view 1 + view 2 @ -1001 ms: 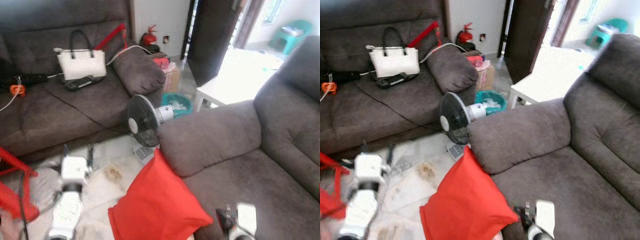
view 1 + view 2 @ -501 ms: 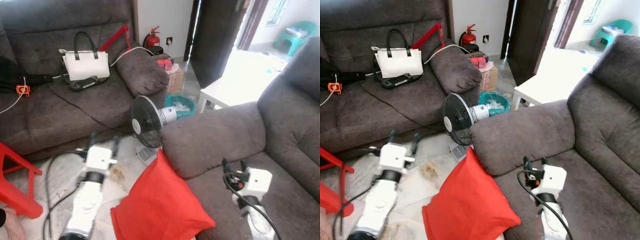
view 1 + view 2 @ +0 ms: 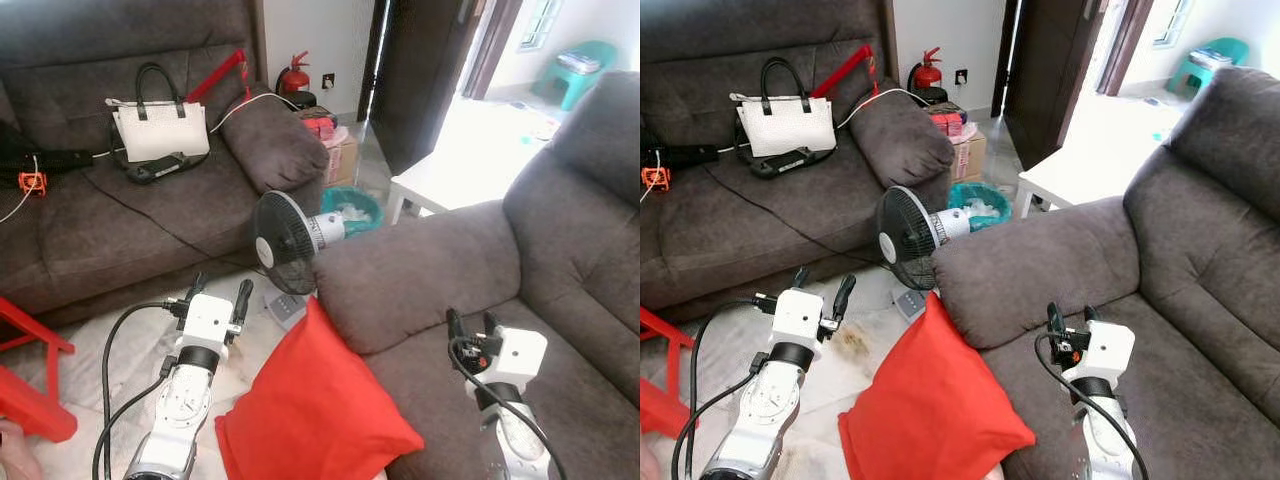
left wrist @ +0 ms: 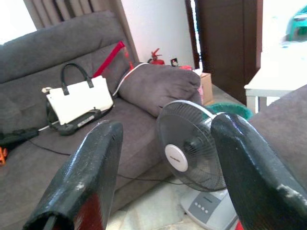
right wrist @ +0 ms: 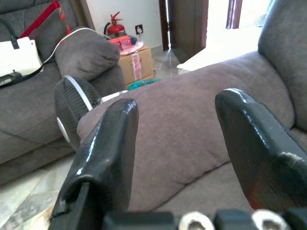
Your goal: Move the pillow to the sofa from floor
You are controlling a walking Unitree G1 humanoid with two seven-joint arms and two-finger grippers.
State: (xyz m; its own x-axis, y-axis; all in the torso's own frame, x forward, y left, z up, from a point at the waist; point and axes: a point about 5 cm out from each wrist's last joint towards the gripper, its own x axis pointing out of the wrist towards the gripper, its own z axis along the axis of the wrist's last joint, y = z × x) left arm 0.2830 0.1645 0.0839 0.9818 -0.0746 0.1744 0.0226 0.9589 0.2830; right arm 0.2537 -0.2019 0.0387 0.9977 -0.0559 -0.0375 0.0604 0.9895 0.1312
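Left eye view, plump square red pillow (image 3: 315,410), grey plush sofa (image 3: 540,290)

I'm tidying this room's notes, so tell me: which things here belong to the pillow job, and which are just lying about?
Part of the job:
red pillow, leaning against the sofa on the floor
grey sofa
left gripper, open
right gripper, open

Just lying about:
black fan
white handbag
fire extinguisher
cardboard box
red stool
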